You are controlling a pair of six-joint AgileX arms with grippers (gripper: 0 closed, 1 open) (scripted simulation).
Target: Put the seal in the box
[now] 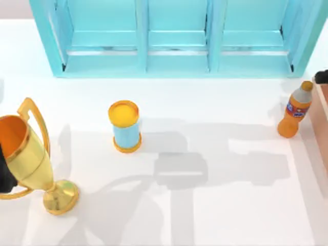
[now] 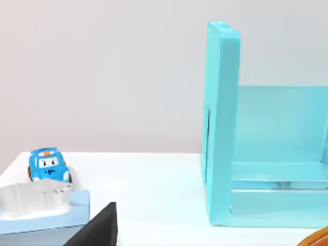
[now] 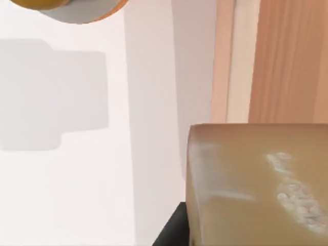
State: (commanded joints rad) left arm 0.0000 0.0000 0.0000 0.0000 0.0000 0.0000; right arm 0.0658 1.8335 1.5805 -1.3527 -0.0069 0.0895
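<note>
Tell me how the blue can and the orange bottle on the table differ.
The can is short and wide with a blue body and orange ends; the bottle is taller and slimmer, orange with a grey neck, an orange cap and a blue label. The can stands in the open near the table's middle; the bottle stands at the right, close beside the box. Both are upright in front of the turquoise cabinet.

No text can be read: the orange bottle [image 1: 295,110] wears a blue label, perhaps lettered, and the seal [image 3: 259,184] shows only pale smudges.
</note>
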